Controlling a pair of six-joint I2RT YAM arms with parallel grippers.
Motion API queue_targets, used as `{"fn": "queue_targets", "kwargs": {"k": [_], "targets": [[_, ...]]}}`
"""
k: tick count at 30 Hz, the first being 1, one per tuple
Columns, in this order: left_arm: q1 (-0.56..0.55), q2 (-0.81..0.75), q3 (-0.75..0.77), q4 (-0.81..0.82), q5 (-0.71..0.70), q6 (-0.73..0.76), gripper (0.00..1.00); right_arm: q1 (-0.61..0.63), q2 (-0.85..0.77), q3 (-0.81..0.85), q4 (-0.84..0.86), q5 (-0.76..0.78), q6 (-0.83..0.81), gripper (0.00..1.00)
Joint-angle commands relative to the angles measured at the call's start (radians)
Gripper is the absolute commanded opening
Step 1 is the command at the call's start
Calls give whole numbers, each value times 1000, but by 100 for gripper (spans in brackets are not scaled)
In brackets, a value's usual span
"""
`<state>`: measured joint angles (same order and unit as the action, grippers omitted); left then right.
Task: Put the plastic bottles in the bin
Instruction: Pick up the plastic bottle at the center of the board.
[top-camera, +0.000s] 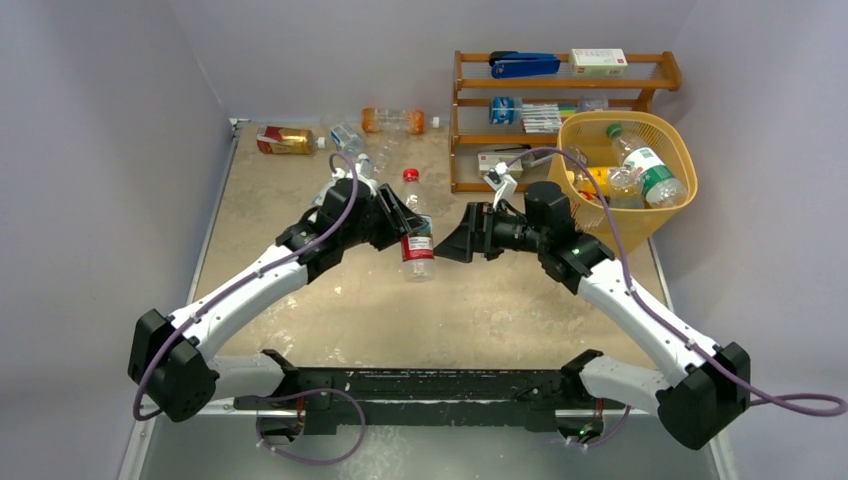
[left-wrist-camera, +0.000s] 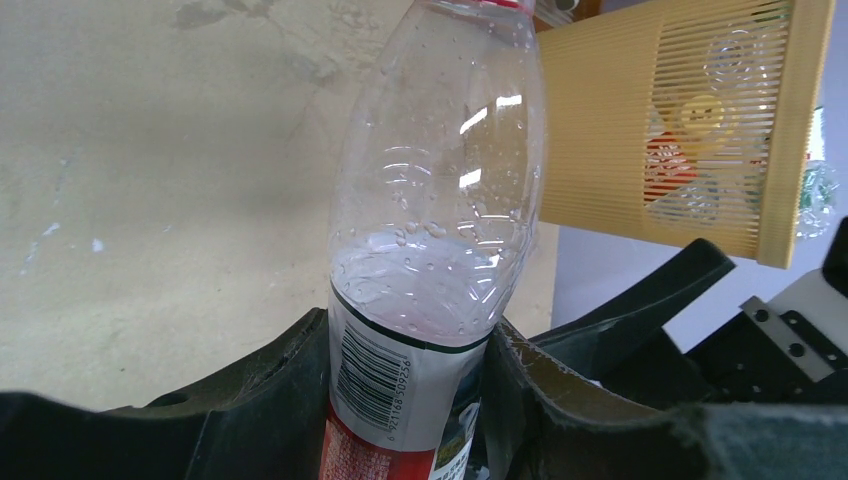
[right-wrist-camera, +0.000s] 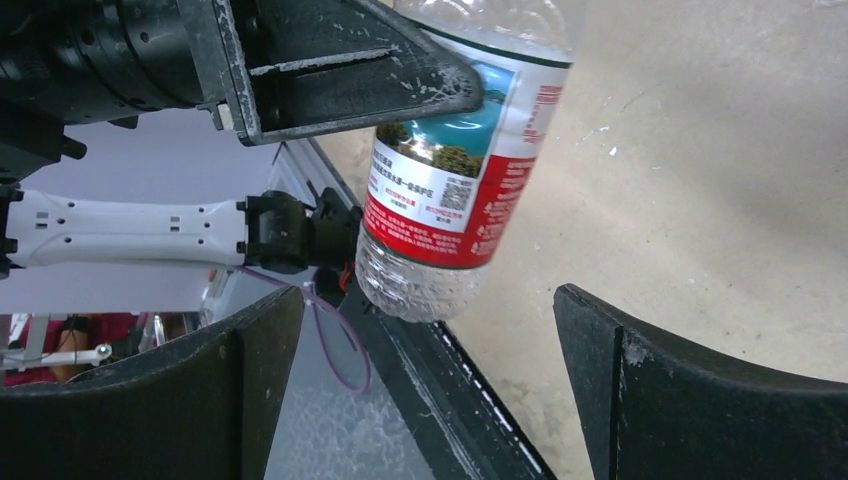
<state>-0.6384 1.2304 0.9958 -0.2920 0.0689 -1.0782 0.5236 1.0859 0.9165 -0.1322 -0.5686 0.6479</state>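
Observation:
My left gripper is shut on a clear bottle with a red label and red cap, held above the table's middle. In the left wrist view the bottle sits between my fingers. My right gripper is open just right of that bottle, its jaws wide apart and empty. The right wrist view shows the bottle ahead of my open fingers. The yellow bin stands at the right with several bottles inside; it also shows in the left wrist view. More bottles lie at the table's far edge.
A brown wooden shelf rack with a blue stapler and small boxes stands behind the bin. An amber bottle and clear bottles lie at the back left. Grey walls close in both sides.

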Motion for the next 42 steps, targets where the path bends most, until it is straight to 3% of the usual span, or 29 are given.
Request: {"fn": "queue_targets", "kwargs": {"k": [1,13,19,24,27,31,42], "targets": [[-12,28,45,166,47,-69,45,39,36,27,95,37,25,96],[-15,77,17,304,70,-172,46,110,153,42,100,55,0,93],[-20,87,20,317,82,-180,47,111,155,83,107,84,8,78],[-22,96,32,297,99,-154,58,111,144,94,83,103,1,54],[-23,100,45,260,92,-130,63,111,128,96,61,115,0,48],[-21,90,76,195,64,-76,72,110,80,107,-3,159,-4,45],[61,57,225,12,7,52,77,109,-98,252,-342,337,6,41]]}}
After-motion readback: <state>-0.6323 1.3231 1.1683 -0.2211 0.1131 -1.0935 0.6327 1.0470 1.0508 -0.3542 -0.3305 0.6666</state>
